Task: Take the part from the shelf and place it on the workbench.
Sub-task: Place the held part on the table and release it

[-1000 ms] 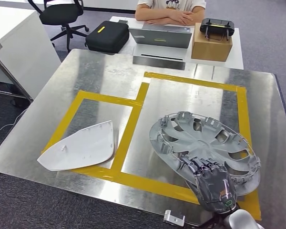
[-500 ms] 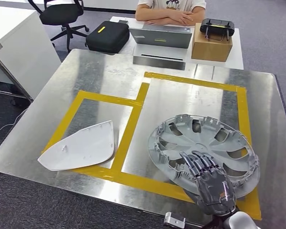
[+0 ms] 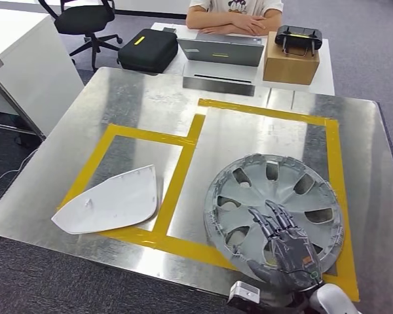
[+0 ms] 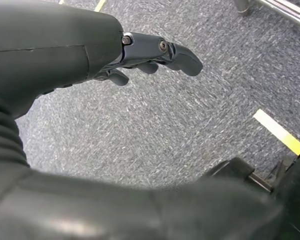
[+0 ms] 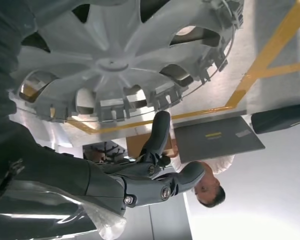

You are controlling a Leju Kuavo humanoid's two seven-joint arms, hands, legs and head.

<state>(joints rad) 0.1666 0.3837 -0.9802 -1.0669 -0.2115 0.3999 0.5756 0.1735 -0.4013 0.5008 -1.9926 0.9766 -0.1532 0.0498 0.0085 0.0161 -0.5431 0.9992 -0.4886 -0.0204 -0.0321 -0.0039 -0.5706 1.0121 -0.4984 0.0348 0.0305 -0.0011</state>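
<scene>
Now my right hand [image 3: 283, 252] lies with fingers slightly curled over the hubcap's [image 3: 274, 206] near part, flat on the desk [image 3: 135, 104].

The workbench [image 3: 135, 104] looks like brushed metal with a dull sheen, marked with glossy yellow tape [image 3: 185, 157]. Near its right front corner the hubcap [image 3: 283, 190] looks like matt grey plastic (ribbed and clipped at the rim), while the white panel [image 3: 111, 203] near the left front edge is smooth. The floor [image 4: 160, 130] is rough grey carpet.
</scene>
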